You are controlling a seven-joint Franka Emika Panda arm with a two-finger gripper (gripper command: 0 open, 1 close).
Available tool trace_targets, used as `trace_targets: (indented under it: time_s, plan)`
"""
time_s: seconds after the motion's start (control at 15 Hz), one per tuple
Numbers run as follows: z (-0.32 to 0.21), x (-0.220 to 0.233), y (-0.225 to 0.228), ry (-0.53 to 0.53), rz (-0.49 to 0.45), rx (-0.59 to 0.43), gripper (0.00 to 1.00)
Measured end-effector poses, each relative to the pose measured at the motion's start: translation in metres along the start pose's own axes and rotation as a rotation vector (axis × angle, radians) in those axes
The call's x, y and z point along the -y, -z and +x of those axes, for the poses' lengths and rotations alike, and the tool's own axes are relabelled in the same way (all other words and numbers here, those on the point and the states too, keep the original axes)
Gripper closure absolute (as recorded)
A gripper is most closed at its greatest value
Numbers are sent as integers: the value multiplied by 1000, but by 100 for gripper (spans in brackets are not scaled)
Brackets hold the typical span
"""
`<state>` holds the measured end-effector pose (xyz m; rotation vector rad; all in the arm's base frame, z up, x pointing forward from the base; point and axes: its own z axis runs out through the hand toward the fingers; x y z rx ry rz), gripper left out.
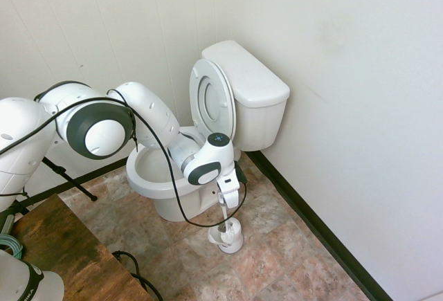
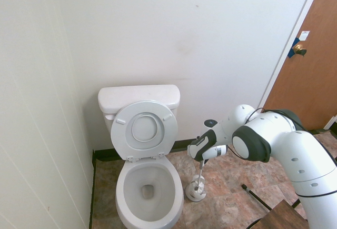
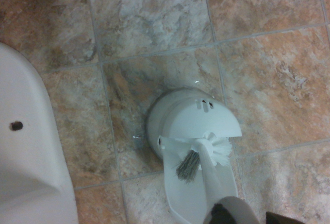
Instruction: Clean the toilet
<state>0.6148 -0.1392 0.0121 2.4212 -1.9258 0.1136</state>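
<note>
The toilet (image 1: pixel 158 174) (image 2: pixel 149 187) is white, with an oval bowl, its seat and lid (image 1: pixel 211 99) (image 2: pixel 145 129) raised against the tank (image 1: pixel 250 86). Beside the bowl on the tiled floor stands a small white brush holder (image 1: pixel 228 239) (image 2: pixel 195 191) (image 3: pixel 188 123). A toilet brush (image 1: pixel 223 216) (image 2: pixel 201 174) (image 3: pixel 202 157) stands upright with its head at the holder's mouth. My gripper (image 1: pixel 226 201) (image 2: pixel 200 158) hangs straight above the holder, shut on the top of the brush handle. In the wrist view the toilet's base (image 3: pixel 28 162) shows at one side.
A wooden table (image 1: pixel 66 249) (image 2: pixel 279 216) stands near the arm's base. A brown door (image 2: pixel 310 55) is at the room's far side. White walls with a black baseboard (image 1: pixel 311 221) close in behind and beside the toilet.
</note>
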Motion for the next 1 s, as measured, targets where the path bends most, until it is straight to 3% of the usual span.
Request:
trace_targets:
  time_s: [1.0]
  plan:
    - [57,24,-32,-149,-47,43,100]
